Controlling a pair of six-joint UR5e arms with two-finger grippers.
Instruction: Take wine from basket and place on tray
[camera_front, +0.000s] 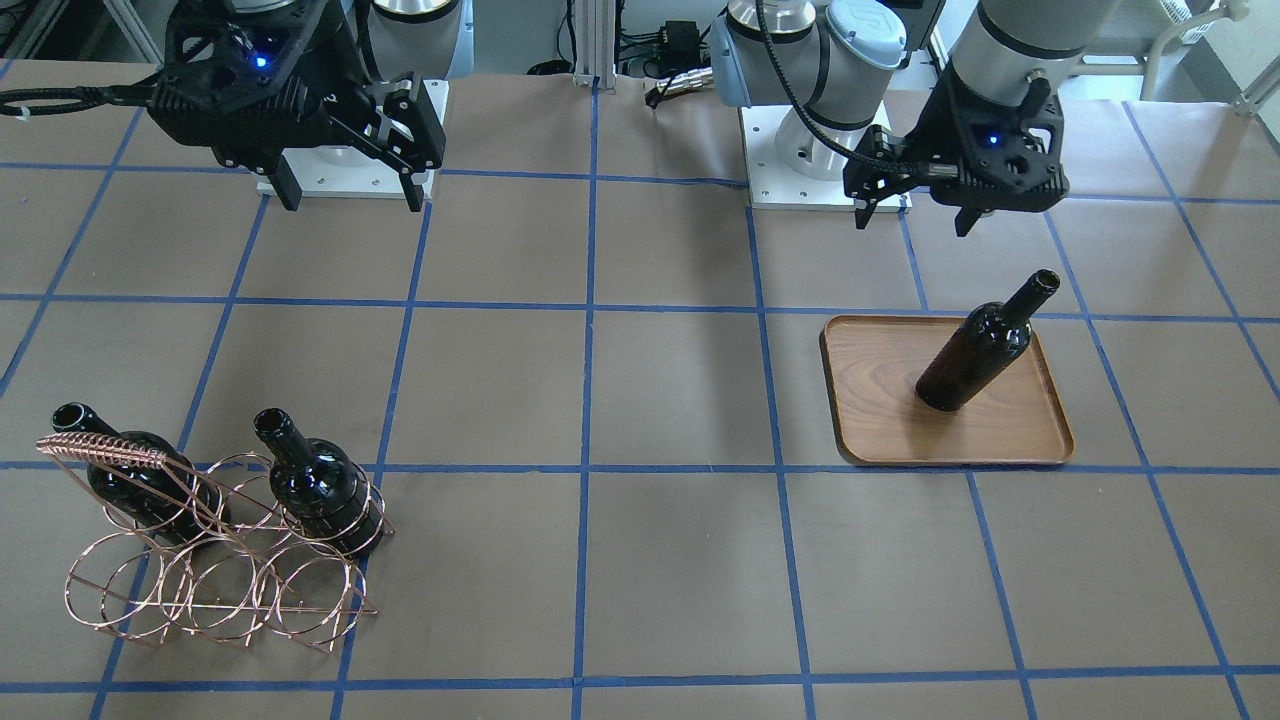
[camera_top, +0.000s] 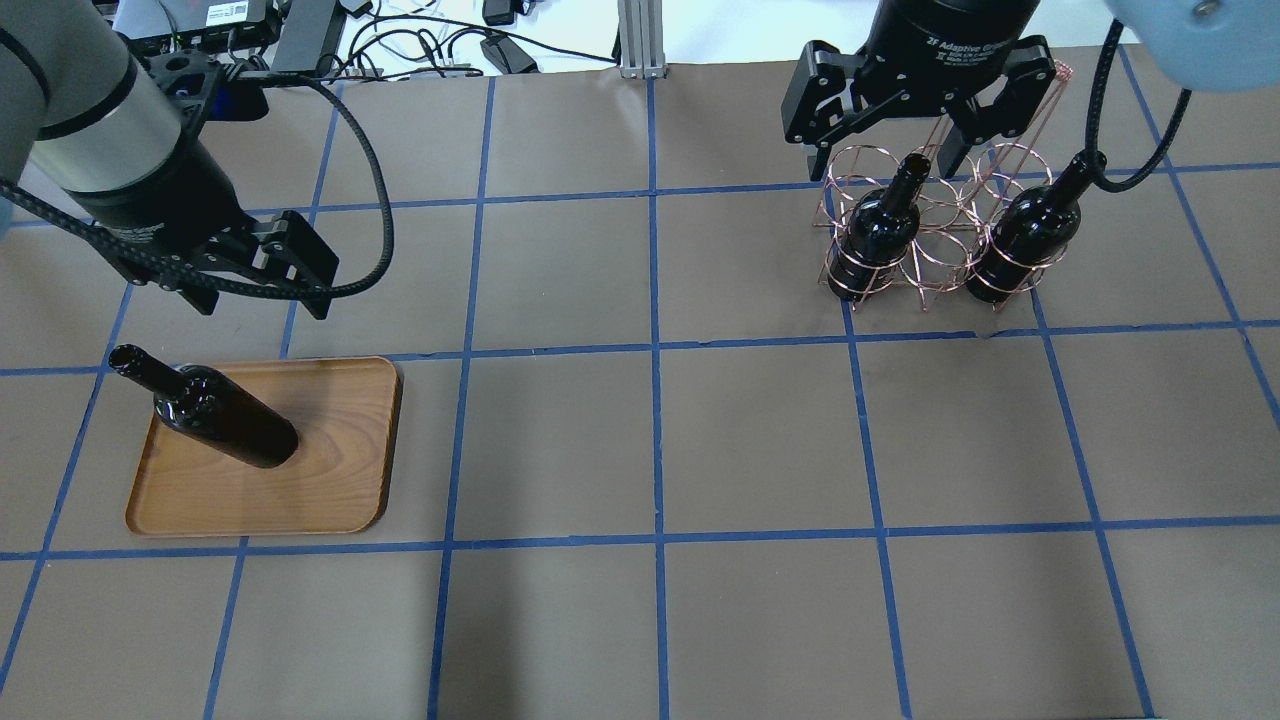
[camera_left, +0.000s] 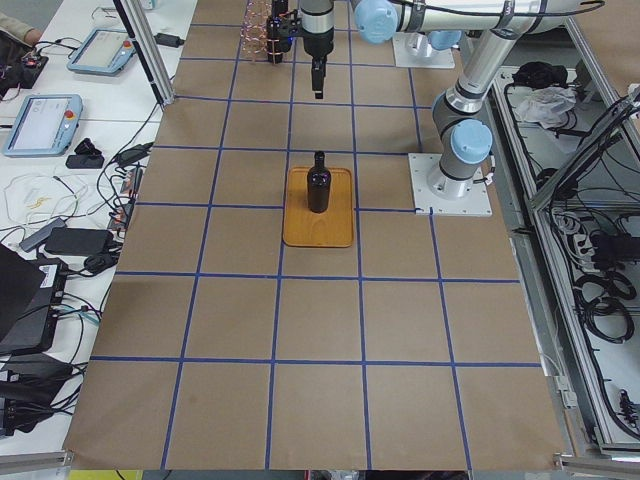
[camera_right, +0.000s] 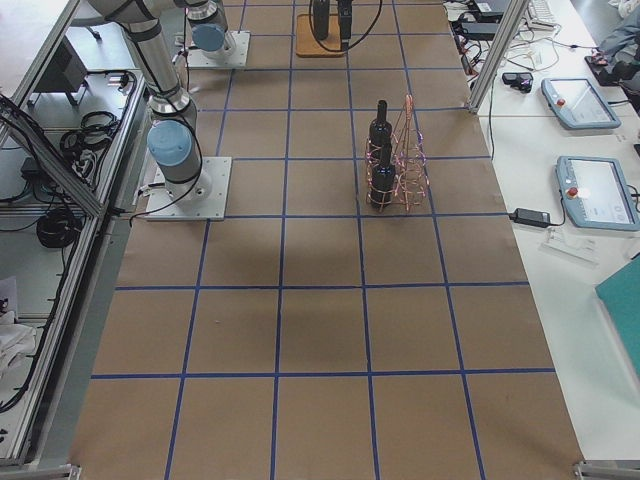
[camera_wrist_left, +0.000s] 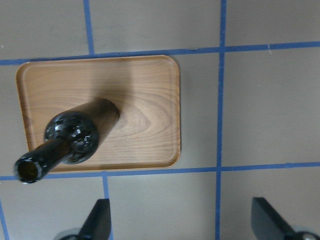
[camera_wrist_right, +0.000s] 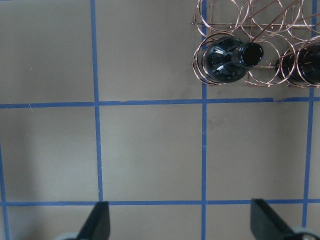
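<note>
One black wine bottle (camera_top: 225, 415) stands upright on the wooden tray (camera_top: 330, 470), near its middle; it also shows in the front view (camera_front: 985, 345) and the left wrist view (camera_wrist_left: 75, 137). My left gripper (camera_top: 262, 300) is open and empty, raised beside the tray (camera_wrist_left: 145, 95). The copper wire basket (camera_top: 935, 215) holds two more wine bottles (camera_top: 880, 235) (camera_top: 1020, 235), both upright. My right gripper (camera_front: 350, 195) is open and empty, high and set back from the basket (camera_front: 210, 570). The right wrist view shows the basket (camera_wrist_right: 235, 15) at its top edge.
The table is brown paper with a grid of blue tape lines (camera_top: 655, 350). The arms' white base plates (camera_front: 825, 170) sit at the robot's side. Cables and boxes (camera_top: 440, 45) lie beyond the far table edge.
</note>
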